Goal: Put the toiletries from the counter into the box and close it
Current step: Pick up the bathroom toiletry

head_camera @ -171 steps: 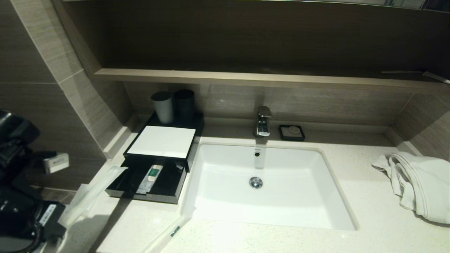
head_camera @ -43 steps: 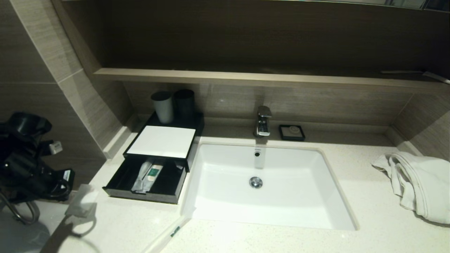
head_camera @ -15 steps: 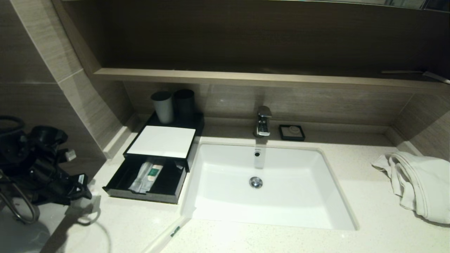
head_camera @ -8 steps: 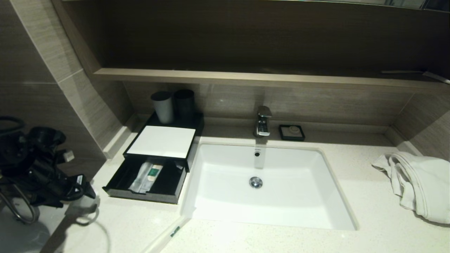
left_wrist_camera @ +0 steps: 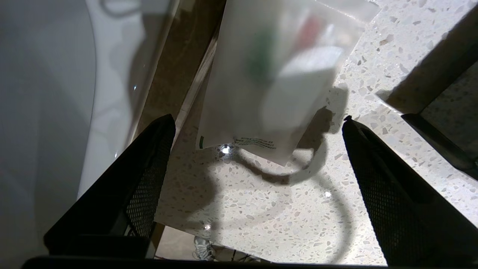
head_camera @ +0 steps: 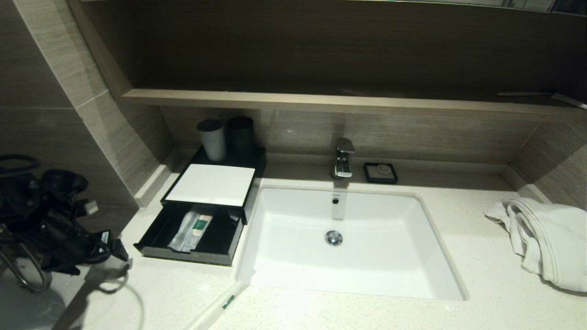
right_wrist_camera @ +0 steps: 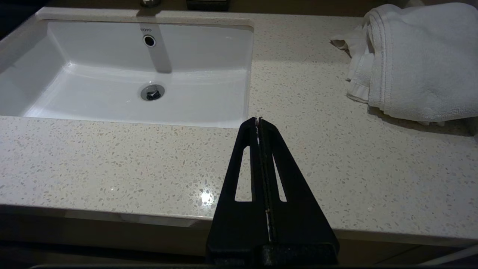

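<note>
One clear packet (left_wrist_camera: 276,86) on counter (left_wrist_camera: 261,209) — just beyond left end effector (left_wrist_camera: 257,127), spread wide, empty.

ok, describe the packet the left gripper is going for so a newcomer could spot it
Start at the black box left of the basin. On the counter's front-left corner beside its open drawer lies a squarish clear packet, just ahead of the open left gripper. Unlike the long thin sachet, it is short, holding white contents.

A white towel (head_camera: 545,240) lies bunched right of the basin; tap (head_camera: 343,158), soap dish (head_camera: 380,173) behind it.
</note>
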Robot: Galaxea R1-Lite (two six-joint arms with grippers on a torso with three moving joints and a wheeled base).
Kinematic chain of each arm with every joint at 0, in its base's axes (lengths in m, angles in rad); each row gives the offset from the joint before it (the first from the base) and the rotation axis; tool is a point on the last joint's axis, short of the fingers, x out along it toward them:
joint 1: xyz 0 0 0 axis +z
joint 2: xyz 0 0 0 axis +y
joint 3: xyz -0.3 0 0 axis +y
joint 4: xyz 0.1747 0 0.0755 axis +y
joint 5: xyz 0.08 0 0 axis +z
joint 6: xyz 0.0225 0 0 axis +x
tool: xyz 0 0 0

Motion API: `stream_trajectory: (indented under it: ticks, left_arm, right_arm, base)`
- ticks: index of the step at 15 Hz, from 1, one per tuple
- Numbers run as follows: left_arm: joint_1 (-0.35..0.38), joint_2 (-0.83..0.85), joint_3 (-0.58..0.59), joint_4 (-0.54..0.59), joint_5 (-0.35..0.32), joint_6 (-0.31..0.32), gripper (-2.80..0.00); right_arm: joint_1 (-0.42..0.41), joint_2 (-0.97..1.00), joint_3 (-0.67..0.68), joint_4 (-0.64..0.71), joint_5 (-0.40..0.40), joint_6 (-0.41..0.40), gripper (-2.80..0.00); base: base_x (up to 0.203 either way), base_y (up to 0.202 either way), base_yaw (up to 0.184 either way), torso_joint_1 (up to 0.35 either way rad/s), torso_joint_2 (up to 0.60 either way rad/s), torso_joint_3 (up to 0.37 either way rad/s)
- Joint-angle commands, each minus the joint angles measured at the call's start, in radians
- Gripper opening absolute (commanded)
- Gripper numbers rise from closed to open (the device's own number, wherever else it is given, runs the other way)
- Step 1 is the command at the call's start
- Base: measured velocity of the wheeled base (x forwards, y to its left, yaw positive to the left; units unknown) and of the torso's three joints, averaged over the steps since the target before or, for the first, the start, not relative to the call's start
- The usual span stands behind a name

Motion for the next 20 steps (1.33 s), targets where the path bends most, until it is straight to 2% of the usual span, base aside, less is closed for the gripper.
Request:
stream_trajectory:
  ticks: [1, 20]
  left_arm:
    - [0.000, 0.011, 0.000, 0.002, 0.000, -0.001, 0.00]
    - [0.003, 0.043, 0.003, -0.028, -0.018, -0.001, 0.00]
  right_arm:
    - [0.000, 0.000, 0.000, 0.000, 0.000, 0.000, -2.80]
    - [0.000, 0.000, 0.000, 0.000, 0.000, 0.000, -2.80]
  base:
    - [0.000, 0.000, 0.000, 0.000, 0.00, 0.000]
    - [0.000, 0.000, 0.000, 0.000, 0.00, 0.000]
